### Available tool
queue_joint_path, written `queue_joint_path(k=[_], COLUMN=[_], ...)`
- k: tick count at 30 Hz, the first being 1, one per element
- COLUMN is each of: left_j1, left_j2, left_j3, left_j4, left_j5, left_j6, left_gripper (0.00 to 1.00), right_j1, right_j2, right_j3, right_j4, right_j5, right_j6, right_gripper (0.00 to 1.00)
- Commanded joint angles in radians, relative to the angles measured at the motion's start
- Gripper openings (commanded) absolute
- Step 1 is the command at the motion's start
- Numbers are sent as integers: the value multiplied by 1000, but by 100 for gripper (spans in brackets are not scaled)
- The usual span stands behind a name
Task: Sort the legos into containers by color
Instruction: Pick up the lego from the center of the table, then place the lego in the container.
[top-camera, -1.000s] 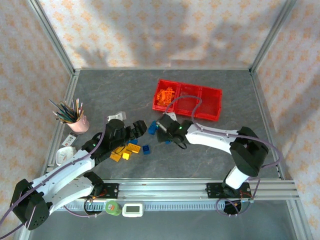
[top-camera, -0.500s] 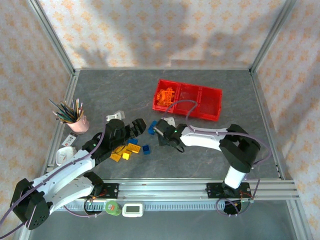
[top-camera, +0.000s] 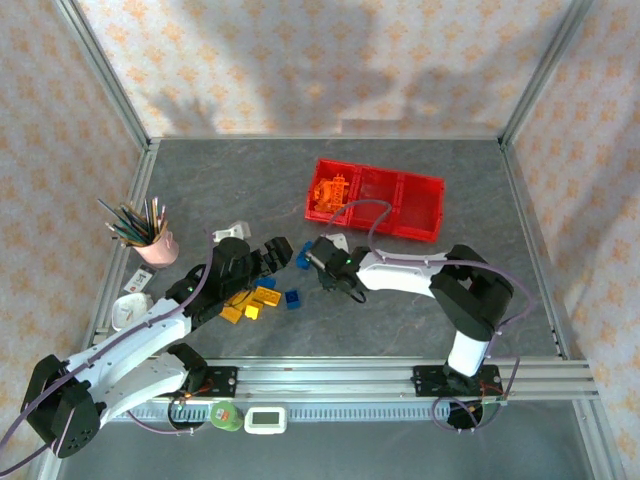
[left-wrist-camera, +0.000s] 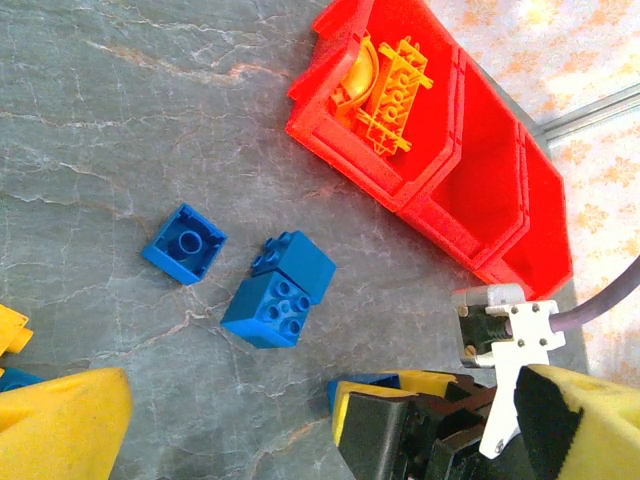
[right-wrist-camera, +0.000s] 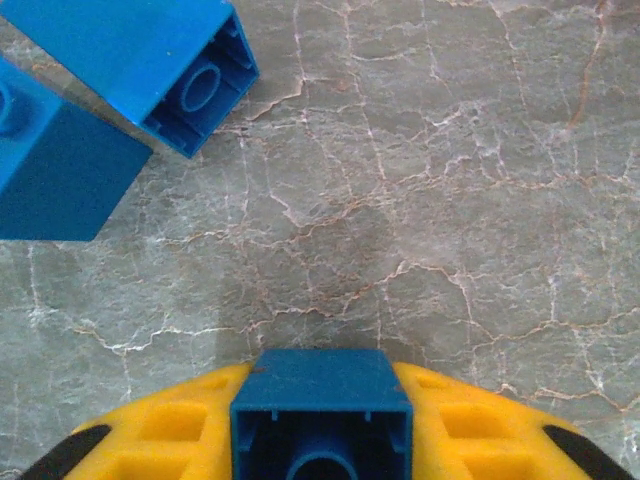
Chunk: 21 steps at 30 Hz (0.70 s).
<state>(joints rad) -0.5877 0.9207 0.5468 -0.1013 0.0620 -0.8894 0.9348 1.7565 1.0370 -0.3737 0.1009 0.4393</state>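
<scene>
Here, the right gripper (top-camera: 325, 265) is clamped on a blue brick (right-wrist-camera: 320, 395), low over the grey table (top-camera: 420, 300), near the left end of the tray. Its yellow fingers (right-wrist-camera: 170, 425) press the brick's two sides, and the brick's hollow underside faces the wrist camera. Whether the brick touches the table cannot be told.

Loose blue bricks (left-wrist-camera: 280, 300) lie on the table just beyond the held one, between the two grippers; two of them sit against each other and a third is a little apart. The left gripper (top-camera: 280, 250) hangs beside them with its fingers (left-wrist-camera: 60, 420) spread wide, holding nothing and touching nothing.

Yellow bricks (top-camera: 255, 300) sit in a small heap by the left arm, nearer the bases, with one more blue piece just to their right.

The red tray (top-camera: 420, 210) stands toward the far side of the table, its three bins in a row. Orange pieces (left-wrist-camera: 385, 80) are piled in its left bin. A pink cup of pencils (top-camera: 155, 245) stands near the table's left edge, well apart from the tray.
</scene>
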Motion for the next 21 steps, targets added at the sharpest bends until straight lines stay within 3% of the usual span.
queue_joint_path(k=[1, 11, 16, 21], left_j1=[-5, -6, -5, -5], left_j2=[8, 68, 140, 210], left_j3=[25, 111, 190, 265], left_j4=[15, 16, 15, 6], left_j5=[-18, 15, 38, 53], left_j6=[15, 69, 118, 163], left_gripper=[99, 99, 99, 99], right_j1=[-14, -163, -272, -377], right_j2=[-55, -184, -138, -41], right_j3=[30, 120, 223, 338], right_j4=[-19, -116, -141, -106], right_j5=[12, 18, 72, 39], right_j6=[-1, -19, -68, -96], right_gripper=[30, 28, 28, 29])
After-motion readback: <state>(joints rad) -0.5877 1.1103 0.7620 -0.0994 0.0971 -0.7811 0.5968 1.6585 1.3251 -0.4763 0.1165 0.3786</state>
